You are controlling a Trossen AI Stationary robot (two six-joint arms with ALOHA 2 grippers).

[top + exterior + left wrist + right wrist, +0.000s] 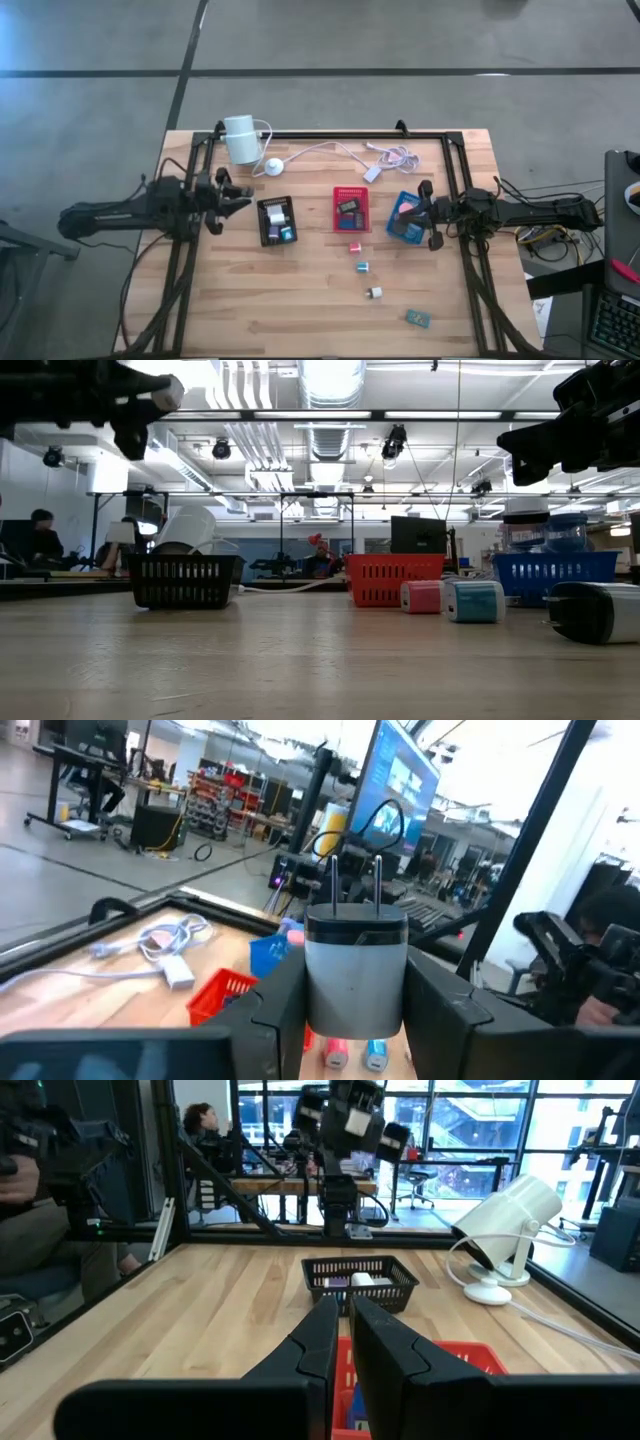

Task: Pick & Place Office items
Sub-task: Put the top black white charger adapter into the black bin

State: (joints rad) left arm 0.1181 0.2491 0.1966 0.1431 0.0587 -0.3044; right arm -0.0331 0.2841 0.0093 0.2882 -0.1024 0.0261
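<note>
My left gripper (238,198) hovers level at the table's left, beside the black tray (277,221), shut on a white plug block (355,970) whose two metal prongs point away from the wrist. My right gripper (342,1335) is shut on nothing and hangs level above the blue tray (408,219). Loose office items rest on the wood near the front: a pink block (354,246), a teal block (363,267), a white block (374,293) and a blue-green piece (418,318). More small pieces lie in the three trays. My left gripper pinches the white plug block by its two opposite flat sides (318,982) between its two fingers. The fingers lie level and point toward the table's right. The block is lifted clear of the table, its pronged end (352,880) sticking out past the fingertips.
A red tray (351,209) stands between the black and blue ones. A white cylinder device (241,138) with its white cable (385,157) lies at the far side. A black frame (452,160) edges the table. Bare wood lies at the near left.
</note>
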